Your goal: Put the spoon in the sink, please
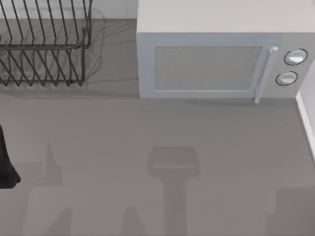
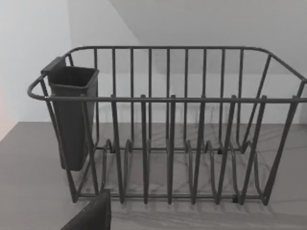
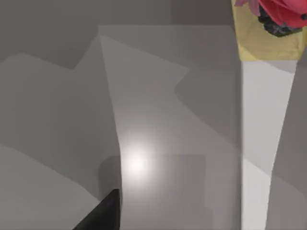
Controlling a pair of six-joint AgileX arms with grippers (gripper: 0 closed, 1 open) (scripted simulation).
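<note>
The spoon and sink cannot be located; beside the dish rack [image 1: 44,44] a dark part of the left arm [image 1: 6,164] is seen, grip state indeterminable, presumably parked before searching.

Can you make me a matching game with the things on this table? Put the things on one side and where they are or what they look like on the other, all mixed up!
Things:
1. dish rack
2. microwave
3. utensil cup
4. two round knobs

Descriptions:
A. dark and solid, hanging on one end of the rack
B. on the microwave's front, right of its door handle
C. big pale box at the back of the table
D. dark wires, at the table's back left

Pairs: 1-D, 2-C, 3-A, 4-B
</note>
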